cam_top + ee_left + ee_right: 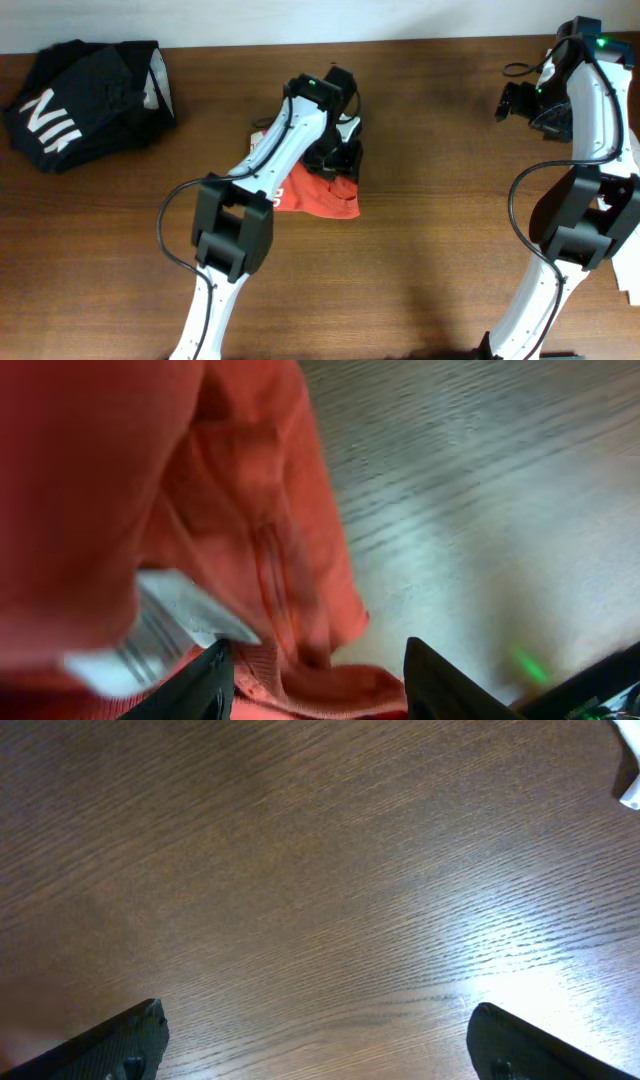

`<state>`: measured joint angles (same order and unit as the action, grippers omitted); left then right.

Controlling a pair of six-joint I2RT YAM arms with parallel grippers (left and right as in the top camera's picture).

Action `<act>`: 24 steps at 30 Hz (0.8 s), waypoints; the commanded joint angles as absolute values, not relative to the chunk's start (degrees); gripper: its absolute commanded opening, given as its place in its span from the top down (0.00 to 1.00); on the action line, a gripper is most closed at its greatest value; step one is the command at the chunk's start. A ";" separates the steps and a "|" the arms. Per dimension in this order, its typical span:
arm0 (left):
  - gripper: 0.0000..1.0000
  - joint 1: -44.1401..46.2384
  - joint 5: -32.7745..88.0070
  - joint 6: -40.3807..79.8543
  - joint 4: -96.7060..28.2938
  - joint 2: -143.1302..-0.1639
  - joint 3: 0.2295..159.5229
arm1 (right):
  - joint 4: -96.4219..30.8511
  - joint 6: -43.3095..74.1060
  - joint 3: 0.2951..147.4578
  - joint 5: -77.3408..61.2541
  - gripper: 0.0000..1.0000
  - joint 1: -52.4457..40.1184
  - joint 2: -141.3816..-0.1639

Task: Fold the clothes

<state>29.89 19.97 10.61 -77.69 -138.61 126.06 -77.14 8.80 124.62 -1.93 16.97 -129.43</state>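
The red-orange T-shirt [322, 196] lies bunched at the table's middle, mostly hidden under my left arm. My left gripper [337, 158] is down on it. In the left wrist view the red cloth [150, 480] fills the left side, with a bit of white print [165, 625]. The left jaws [320, 685] are open, with a fold of the shirt's hem lying between them. A black garment with white letters [85, 100] lies crumpled at the far left. My right gripper [515, 100] hovers at the far right, and its jaws [320, 1040] are open and empty over bare wood. No plain white garment shows clearly.
The brown wooden table [430, 250] runs across the whole view. A small white scrap [630, 770] shows at the top right corner of the right wrist view; I cannot tell what it is. The right arm's base stands at the bottom edge, right of the middle.
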 commanded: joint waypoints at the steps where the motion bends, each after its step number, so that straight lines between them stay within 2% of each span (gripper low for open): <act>1: 0.46 29.47 20.10 12.01 -76.47 -140.90 125.56 | -77.17 8.64 124.70 -1.43 0.01 17.28 -128.90; 3: 0.47 29.45 19.73 12.01 -75.13 -140.90 125.56 | -77.17 8.64 124.70 -1.43 0.01 17.28 -128.90; 4: 0.51 29.47 19.70 11.99 -74.48 -140.90 125.56 | -77.17 8.64 124.70 -1.43 0.01 17.28 -128.90; 5: 0.60 29.47 19.68 11.99 -73.89 -140.90 125.56 | -77.17 8.64 124.70 -1.43 0.01 17.28 -128.90; 8: 0.96 29.47 19.03 11.97 -72.84 -140.90 125.58 | -77.17 8.64 124.70 -1.43 0.01 17.28 -128.90; 9: 0.99 29.47 18.55 11.94 -73.01 -140.88 125.91 | -77.14 8.64 124.70 -1.43 0.01 17.28 -128.90; 12: 0.99 30.74 14.33 11.92 -76.31 -140.66 130.06 | -77.17 8.64 124.70 -1.43 0.01 17.28 -128.90; 19: 0.99 33.78 13.34 11.99 -74.35 -140.68 131.11 | -77.17 8.64 124.70 -1.43 0.01 17.28 -128.90; 23: 0.69 31.70 3.22 21.71 -78.52 -140.66 131.37 | -77.17 8.64 124.70 -1.45 0.01 17.28 -128.90; 24: 0.68 30.33 4.12 21.69 -78.56 -140.66 131.37 | -77.17 8.64 124.70 -1.43 0.01 17.28 -128.90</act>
